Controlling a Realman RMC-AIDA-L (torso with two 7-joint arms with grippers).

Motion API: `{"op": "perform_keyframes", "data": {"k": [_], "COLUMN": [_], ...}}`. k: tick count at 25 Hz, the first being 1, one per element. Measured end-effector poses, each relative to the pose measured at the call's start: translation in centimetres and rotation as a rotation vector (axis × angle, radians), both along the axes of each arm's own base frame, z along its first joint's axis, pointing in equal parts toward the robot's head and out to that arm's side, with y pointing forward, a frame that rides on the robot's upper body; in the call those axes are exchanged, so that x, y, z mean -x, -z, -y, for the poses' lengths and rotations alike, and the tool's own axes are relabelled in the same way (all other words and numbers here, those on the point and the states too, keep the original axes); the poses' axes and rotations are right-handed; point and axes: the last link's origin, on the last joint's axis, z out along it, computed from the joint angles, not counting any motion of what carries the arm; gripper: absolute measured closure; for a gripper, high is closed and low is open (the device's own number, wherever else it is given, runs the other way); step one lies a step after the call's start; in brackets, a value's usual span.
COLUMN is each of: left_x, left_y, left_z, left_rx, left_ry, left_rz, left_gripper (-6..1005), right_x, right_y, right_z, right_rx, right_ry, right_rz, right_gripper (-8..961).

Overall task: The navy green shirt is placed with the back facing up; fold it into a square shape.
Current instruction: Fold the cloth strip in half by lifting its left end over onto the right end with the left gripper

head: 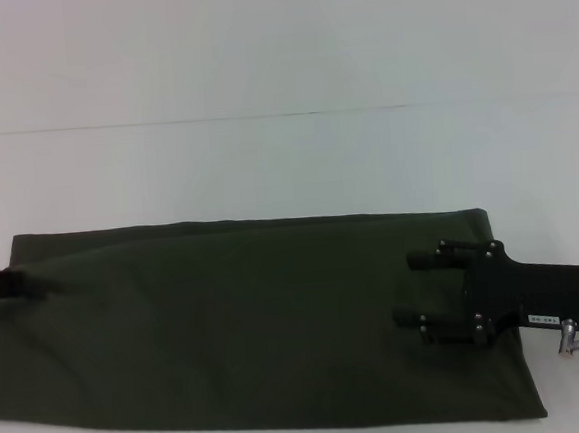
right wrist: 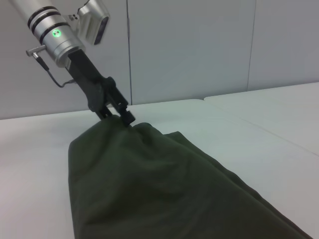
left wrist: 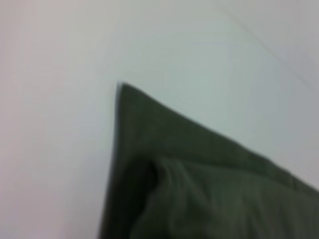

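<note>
**A:** Where is the navy green shirt [head: 248,320]?

**B:** It lies on the white surface [head: 265,158], folded into a long band that runs from the left edge toward the right, close to the near edge. Only plain olive cloth shows on top.

**A:** And the right pincer [head: 416,289]?

**B:** It reaches in from the right, low over the shirt's right end. Its two black fingers [head: 443,255] are spread apart, pointing left, and they have hold of nothing. I cannot tell whether they touch the cloth.

**A:** The left pincer [right wrist: 119,115]?

**B:** It is at the shirt's left end. In the right wrist view it comes down at a slant, with its tips at a raised bunch of cloth. It is opening at the shirt there, with the fabric still up in a peak. In the head view only a dark bit of it shows, at the left edge.

**A:** What does the left wrist view give?

**B:** A blurred corner of the shirt [left wrist: 199,169] against the surface [left wrist: 60,124], with a fold rising near the camera.
</note>
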Motion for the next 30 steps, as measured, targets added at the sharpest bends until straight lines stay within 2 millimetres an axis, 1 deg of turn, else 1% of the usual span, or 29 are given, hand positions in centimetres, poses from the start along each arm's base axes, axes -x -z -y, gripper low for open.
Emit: {"op": "perform_keyframes", "data": {"k": [3,6,8,12,14,18,22,27,30], "left_x": [0.7,0.8,0.9,1.0,1.5,1.8,1.8,1.7,1.4], "left_y": [-0.2,0.0,0.3,0.1,-0.6,-1.2,-1.5,-2.4,-2.5], "left_z": [-0.5,-0.6,-0.6,-0.4,-0.2,-0.3,-0.4,-0.6,-0.5], "left_rx": [-0.072,-0.085,-0.081,-0.081,-0.113,-0.153,-0.153,-0.14,-0.118], "left_ry": [-0.028,-0.033,-0.033,-0.038,-0.054,-0.063,-0.053,-0.034,-0.014], "left_rz": [-0.015,-0.017,-0.021,-0.022,-0.019,-0.022,-0.04,-0.058,-0.056], "left_gripper": [442,376,301,151,151,150,149,147,147], "right_x": [0.0,0.0,0.0,-0.1,-0.1,-0.1,-0.1,-0.1,-0.1], "right_y": [0.0,0.0,0.0,0.1,0.1,0.1,0.1,0.1,0.1], "right_z": [0.0,0.0,0.1,0.1,0.1,0.1,0.2,0.2,0.2], "right_rx": [0.0,0.001,0.002,0.001,0.001,0.001,0.002,0.002,0.003], "right_ry": [0.0,0.001,0.001,0.004,0.004,0.004,0.005,0.005,0.005], "right_rz": [0.0,0.0,0.0,-0.001,-0.001,-0.002,-0.002,-0.003,-0.003], "right_gripper": [189,189,189,188,188,189,189,189,188]}}
